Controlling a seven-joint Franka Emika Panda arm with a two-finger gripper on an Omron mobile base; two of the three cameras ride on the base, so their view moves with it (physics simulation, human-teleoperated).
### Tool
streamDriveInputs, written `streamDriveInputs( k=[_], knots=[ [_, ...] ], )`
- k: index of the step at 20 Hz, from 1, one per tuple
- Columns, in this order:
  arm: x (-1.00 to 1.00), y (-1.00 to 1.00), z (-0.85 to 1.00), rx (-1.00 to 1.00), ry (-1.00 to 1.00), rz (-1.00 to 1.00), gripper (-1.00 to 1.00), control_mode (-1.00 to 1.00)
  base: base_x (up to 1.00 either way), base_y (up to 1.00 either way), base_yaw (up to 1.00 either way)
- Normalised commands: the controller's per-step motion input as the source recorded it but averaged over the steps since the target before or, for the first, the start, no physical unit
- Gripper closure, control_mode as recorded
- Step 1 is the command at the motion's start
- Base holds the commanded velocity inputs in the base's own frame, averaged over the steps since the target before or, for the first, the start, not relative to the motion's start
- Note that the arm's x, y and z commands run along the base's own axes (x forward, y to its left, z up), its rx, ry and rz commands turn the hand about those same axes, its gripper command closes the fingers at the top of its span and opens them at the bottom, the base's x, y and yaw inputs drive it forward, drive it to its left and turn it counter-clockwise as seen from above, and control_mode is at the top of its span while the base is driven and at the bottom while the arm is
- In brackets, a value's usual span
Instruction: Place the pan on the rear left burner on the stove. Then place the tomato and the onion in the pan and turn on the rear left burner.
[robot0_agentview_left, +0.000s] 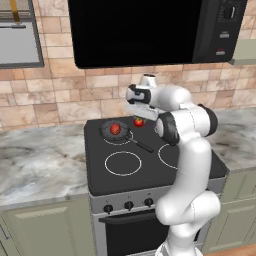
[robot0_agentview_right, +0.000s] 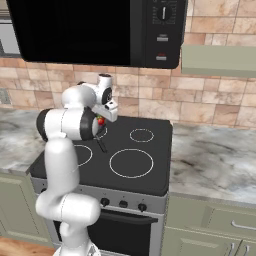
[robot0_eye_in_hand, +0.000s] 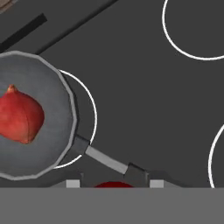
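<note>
- now my pincer (robot0_eye_in_hand: 112, 183) is closed round the tomato (robot0_eye_in_hand: 113, 185), held just above the stove (robot0_agentview_left: 150, 165) beside the pan (robot0_agentview_left: 111, 131)
- i should carry it over the pan on the rear left burner (robot0_eye_in_hand: 89, 116), beside the onion (robot0_eye_in_hand: 19, 116), then release low
- hand view shows the grip; left base view shows height

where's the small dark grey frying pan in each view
Left base view: the small dark grey frying pan sits at the cooktop's back left, a reddish-orange onion in it.
Right base view: I can make out only the dark handle of the pan, mostly hidden behind the white arm.
Hand view: pan at the left edge, onion inside.
Shared landmark: the black glass cooktop with white rings.
</note>
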Motion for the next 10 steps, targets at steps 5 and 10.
streamDriveInputs(
  k=[5,10],
  knots=[
    [0.42,0.47,0.02,0.00,-0.04,0.00,1.00,-1.00,0.00,0.00,0.00],
    [0.45,0.39,0.00,0.00,-0.03,0.00,1.00,-1.00,0.00,0.00,0.00]
  ],
)
